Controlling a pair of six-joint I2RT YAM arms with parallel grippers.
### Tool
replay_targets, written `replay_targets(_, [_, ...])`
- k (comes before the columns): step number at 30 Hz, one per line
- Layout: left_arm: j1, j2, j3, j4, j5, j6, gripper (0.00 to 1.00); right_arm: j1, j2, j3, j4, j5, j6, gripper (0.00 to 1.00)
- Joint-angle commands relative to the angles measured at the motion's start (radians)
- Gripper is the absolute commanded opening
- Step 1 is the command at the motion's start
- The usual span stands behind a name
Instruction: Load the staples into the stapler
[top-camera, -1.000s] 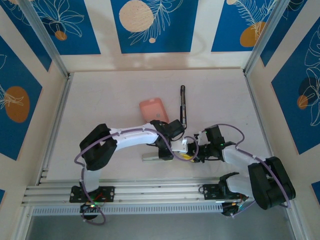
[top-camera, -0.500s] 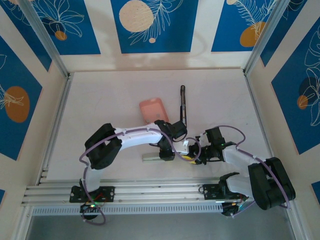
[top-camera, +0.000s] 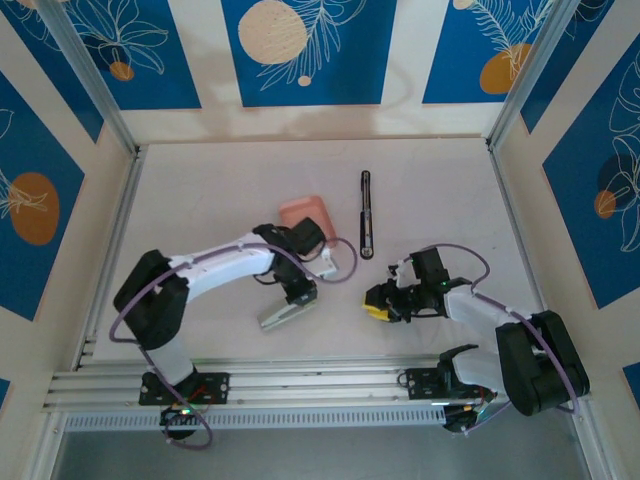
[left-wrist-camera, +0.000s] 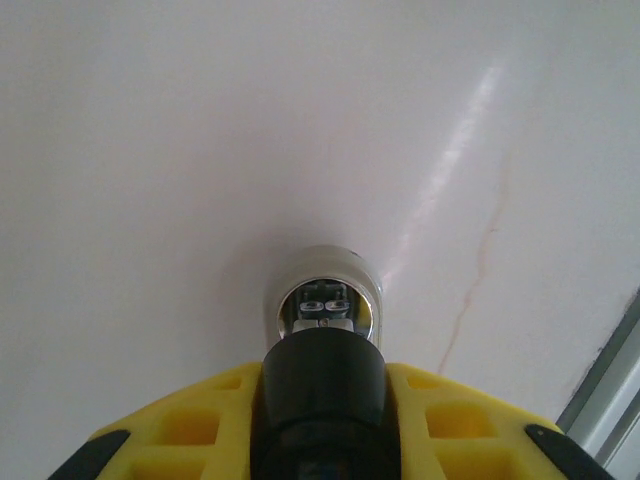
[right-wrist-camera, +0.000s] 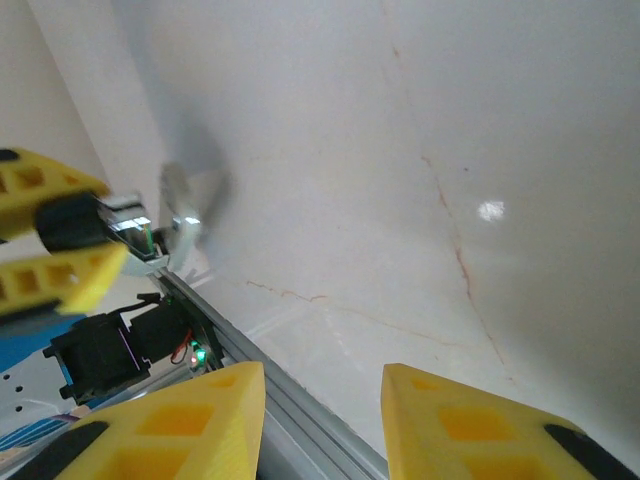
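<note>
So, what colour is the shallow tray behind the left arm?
The tray is salmon pink; the top external view shows it best.

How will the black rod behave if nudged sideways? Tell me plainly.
The rod is long, thin and lies straight, so it is probably stiff and light. If it is flat, as it seems, a sideways push may slide it. A push near one end would likely pivot it on the smooth table.
</note>
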Motion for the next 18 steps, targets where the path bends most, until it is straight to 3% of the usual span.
replay_targets(1, [0.102, -0.092, -0.029, -0.034, 0.051, -0.169, 0.14, 0.014, 0.010, 0.038, -0.012, -0.025, -0.013, 0.37])
replay_targets(6, [0.256, -0.176, -0.109, 0.004, 0.067, -0.324, 0.16, 0.041, 0.012, 0.056, -0.025, -0.005, -0.006, 0.37])
replay_targets(11, [0.402, -0.187, -0.160, 0.046, 0.067, -0.452, 0.23, 0.065, 0.001, 0.079, -0.061, 0.013, -0.005, 0.37])
replay_targets(18, [0.489, -0.074, -0.143, 0.056, 0.040, -0.483, 0.29, 0.092, -0.054, 0.120, -0.153, 0.069, -0.009, 0.37])
